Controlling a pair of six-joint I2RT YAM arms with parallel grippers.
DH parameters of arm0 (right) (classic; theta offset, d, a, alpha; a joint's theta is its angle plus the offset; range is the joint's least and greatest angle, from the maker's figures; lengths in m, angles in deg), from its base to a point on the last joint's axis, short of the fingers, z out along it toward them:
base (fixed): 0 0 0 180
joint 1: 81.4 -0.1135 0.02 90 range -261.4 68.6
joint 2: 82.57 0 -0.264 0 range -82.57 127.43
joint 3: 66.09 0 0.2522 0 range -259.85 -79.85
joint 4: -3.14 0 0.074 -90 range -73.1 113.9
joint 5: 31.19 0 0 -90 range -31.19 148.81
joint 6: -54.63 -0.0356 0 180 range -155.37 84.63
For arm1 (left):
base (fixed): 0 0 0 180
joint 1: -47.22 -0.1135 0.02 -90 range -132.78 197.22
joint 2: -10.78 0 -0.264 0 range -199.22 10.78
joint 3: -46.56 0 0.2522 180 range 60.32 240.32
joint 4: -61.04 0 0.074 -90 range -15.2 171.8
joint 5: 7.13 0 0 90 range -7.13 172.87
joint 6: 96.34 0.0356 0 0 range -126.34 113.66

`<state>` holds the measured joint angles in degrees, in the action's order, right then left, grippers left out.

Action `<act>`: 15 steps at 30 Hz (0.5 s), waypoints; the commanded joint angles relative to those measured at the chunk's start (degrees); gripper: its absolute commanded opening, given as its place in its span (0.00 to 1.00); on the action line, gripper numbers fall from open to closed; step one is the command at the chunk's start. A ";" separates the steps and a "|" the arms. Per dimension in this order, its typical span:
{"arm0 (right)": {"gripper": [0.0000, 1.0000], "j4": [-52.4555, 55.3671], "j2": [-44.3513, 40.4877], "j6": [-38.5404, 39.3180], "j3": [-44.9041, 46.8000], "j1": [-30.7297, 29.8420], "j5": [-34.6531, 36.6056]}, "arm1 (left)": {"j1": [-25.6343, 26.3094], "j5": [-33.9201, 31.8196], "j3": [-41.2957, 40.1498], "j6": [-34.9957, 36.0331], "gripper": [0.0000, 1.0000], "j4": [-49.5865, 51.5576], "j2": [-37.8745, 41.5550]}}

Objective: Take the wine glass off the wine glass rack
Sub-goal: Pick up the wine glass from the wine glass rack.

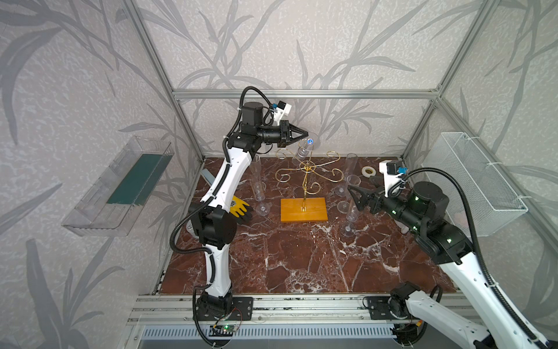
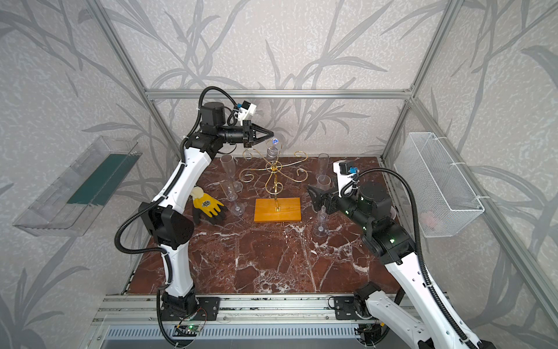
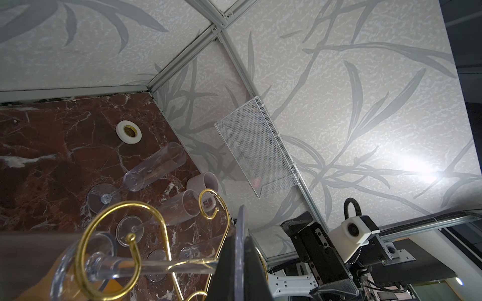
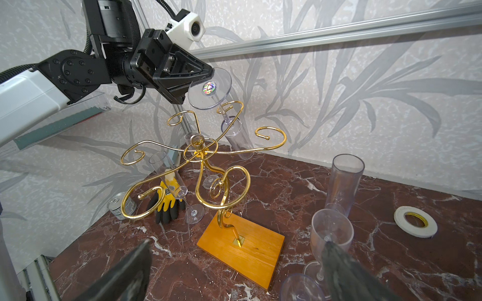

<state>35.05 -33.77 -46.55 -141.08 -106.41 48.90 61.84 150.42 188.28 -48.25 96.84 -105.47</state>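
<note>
The wine glass [image 4: 234, 133] hangs upside down and tilted from a curl at the back of the rack [image 4: 200, 149]. Its stem sits in the gold wire and its foot is on top. The left gripper [image 1: 305, 135] is clamped on the rim of that foot, above the rack. The right gripper [image 1: 354, 198] sits high, just right of the rack, jaws wide apart and holding nothing. Other glasses [image 4: 344, 179] stand on either side of the rack. A yellow glove [image 1: 238, 207] lies to its left and a roll of tape [image 1: 367, 171] behind it to the right.

wine glass rack [image 1: 290, 211] central on table [image 1: 302, 266] | wine glass [image 4: 236, 138] hangs on its rear arm | glove [image 2: 210, 205] left of rack | left glasses [image 1: 257, 181], right glasses [image 1: 351, 169] flank rack | tape roll [image 4: 398, 218] rear right
</note>
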 commanded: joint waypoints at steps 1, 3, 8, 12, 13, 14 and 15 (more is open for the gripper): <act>0.99 0.13 -0.63 -0.62 0.61 -0.30 0.32 | -0.46 0.57 -0.94 1.99 0.00 0.12 3.83; 0.99 0.08 -0.63 -0.76 0.73 -0.29 0.33 | -0.64 0.31 -1.59 2.44 0.00 0.71 4.14; 0.99 0.22 -0.80 -1.00 0.82 -0.32 0.29 | -1.37 0.08 -2.78 2.58 0.00 0.42 5.32; 0.99 0.33 -0.98 -1.05 0.85 -0.29 0.42 | -2.77 -0.91 -3.33 2.82 0.00 0.68 6.52; 0.99 0.37 -0.98 -1.06 0.71 -0.28 0.42 | -3.19 -0.99 -3.56 2.76 0.00 0.63 6.78; 0.99 0.48 -0.98 -1.09 0.68 -0.25 0.46 | -3.55 -1.20 -3.93 2.78 0.00 0.32 7.12; 0.99 0.48 -0.98 -1.03 0.55 -0.30 0.42 | -3.86 -1.40 -4.13 2.72 0.00 -0.09 7.48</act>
<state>35.29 -33.97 -47.41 -140.56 -106.41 48.90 59.06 149.74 184.42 -46.74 98.33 -101.38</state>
